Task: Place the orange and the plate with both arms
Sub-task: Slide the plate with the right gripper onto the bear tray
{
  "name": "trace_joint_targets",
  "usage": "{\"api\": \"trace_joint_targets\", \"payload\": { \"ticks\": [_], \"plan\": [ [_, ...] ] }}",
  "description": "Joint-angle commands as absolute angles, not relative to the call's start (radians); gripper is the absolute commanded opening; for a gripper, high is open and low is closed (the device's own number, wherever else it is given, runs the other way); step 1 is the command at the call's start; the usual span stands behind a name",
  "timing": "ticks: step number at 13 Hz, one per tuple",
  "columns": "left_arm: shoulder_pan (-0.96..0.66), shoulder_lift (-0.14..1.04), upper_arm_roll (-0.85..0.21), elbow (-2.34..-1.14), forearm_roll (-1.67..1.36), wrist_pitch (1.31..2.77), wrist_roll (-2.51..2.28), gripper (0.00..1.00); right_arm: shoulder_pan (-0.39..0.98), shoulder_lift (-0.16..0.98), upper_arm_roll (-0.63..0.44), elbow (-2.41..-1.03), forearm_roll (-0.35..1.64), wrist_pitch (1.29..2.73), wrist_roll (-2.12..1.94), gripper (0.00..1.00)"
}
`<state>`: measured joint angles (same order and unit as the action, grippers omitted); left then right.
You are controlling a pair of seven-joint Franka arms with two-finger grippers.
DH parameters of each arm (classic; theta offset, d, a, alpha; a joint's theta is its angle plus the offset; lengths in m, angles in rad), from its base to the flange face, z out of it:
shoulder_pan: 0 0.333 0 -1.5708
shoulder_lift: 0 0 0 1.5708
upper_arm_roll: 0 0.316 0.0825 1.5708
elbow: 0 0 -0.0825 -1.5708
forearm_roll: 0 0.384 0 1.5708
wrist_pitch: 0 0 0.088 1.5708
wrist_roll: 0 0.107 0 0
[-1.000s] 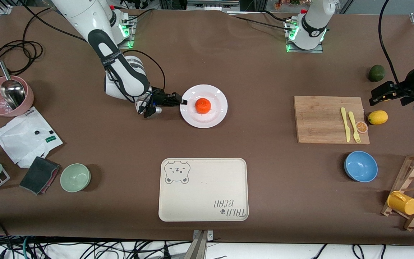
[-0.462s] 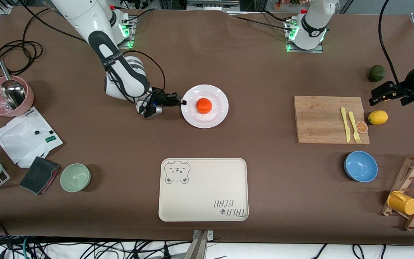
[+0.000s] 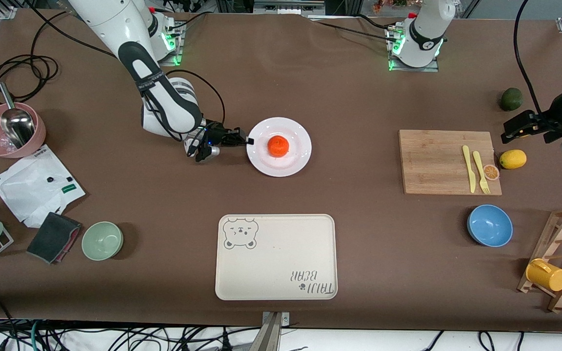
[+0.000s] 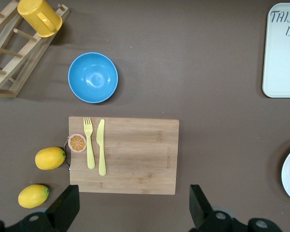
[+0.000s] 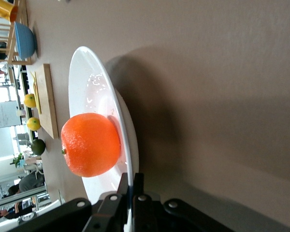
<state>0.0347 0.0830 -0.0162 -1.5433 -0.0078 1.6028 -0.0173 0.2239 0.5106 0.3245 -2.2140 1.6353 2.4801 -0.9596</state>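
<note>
Orange [image 3: 278,146] already sits mid-plate, so that half looks done. What's left, I'd guess, is carrying the plate [image 3: 294,163] somewhere, likely the tray [image 3: 276,256] at 6 o'clock from it, nearest the camera.

Tray is bare, and the brown bench [image 3: 359,229] between tray and plate has nothing on it, so lots of room. Green bowl [image 3: 102,240] and blue bowl [image 3: 490,225] sit well off to each end.

Right tool [image 3: 249,141] is clenched on the plate's rim at its 9 o'clock edge; the wrist view shows the rim pinched.

Left tool [image 4: 133,208] waits released above the board's [image 4: 135,154] edge, near the lemons [image 4: 50,158].
</note>
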Motion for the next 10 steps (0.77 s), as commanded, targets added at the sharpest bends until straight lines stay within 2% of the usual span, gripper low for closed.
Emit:
{"api": "trace_joint_targets", "payload": {
  "ticks": [1,10],
  "plan": [
    [0.038,0.095,-0.02,-1.516,0.011,1.591,-0.015,1.0,0.221,0.505,0.319,-2.175,1.652,2.487,-0.885,0.0],
    [0.038,0.095,-0.02,-1.517,0.011,1.589,-0.015,1.0,0.213,0.538,0.319,-2.004,1.651,2.471,-0.692,0.0]
  ]
}}
